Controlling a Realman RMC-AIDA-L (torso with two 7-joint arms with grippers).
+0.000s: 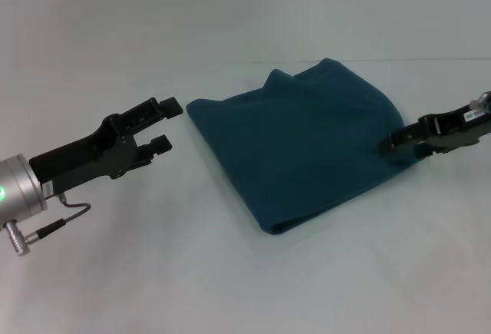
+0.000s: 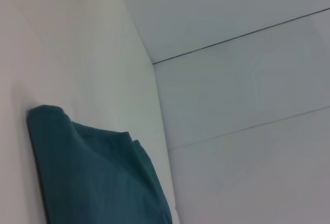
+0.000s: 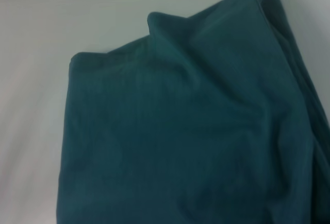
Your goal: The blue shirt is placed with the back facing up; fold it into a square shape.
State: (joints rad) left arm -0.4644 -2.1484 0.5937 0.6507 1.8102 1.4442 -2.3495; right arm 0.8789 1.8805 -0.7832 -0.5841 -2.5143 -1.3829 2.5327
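The blue shirt (image 1: 299, 146) lies folded into a rough square on the white table, its plain side up, with a small peak of cloth at its far edge. My left gripper (image 1: 167, 124) is open and empty, hovering just off the shirt's left corner. My right gripper (image 1: 393, 143) is at the shirt's right edge, open and a little above the cloth. The left wrist view shows a folded corner of the shirt (image 2: 87, 177). The right wrist view is filled by the wrinkled shirt (image 3: 191, 131) from close up.
The white table (image 1: 153, 272) runs all around the shirt. A pale wall (image 1: 230, 4) stands behind the table's far edge. A cable hangs below my left wrist (image 1: 54, 223).
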